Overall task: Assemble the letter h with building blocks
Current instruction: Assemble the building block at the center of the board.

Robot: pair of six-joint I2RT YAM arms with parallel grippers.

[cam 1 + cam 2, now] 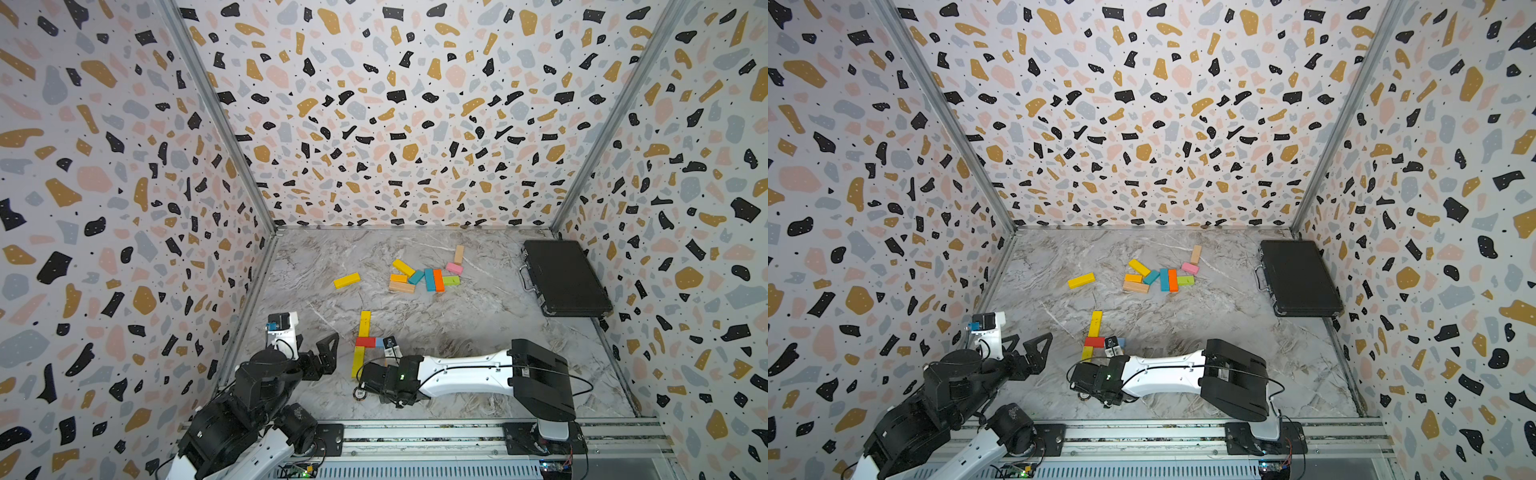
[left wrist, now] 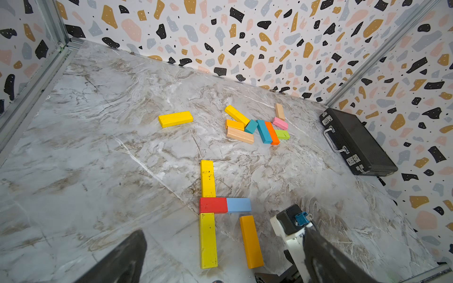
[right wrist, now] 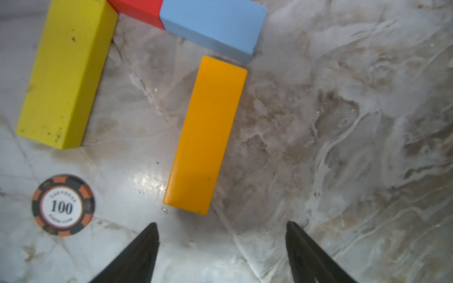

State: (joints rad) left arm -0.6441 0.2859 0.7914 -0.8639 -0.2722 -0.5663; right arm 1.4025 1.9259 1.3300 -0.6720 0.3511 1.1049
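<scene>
Near the desk's (image 2: 98, 127) front edge I've got the h partly laid: upper yellow block (image 2: 207, 178), red block (image 2: 213, 205) and lower yellow block (image 2: 208, 240) in line as the stem, and light blue block (image 2: 239, 204) butted to the red one as the bar. The orange block (image 2: 251, 241) lies flat just under it. My right hand (image 3: 221, 223) is open and empty, just behind the orange block. The poker chip (image 3: 63, 205) lies nearby. My left hand (image 1: 1025, 349) is wide open and empty, off to the left. Loose blocks (image 2: 255, 127) and a lone yellow block (image 2: 175, 119) sit farther back, with the black case (image 2: 355, 142) far right.

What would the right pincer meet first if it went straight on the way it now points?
Likely the orange block, lying just ahead of the right pincer; depth is unclear.
</scene>
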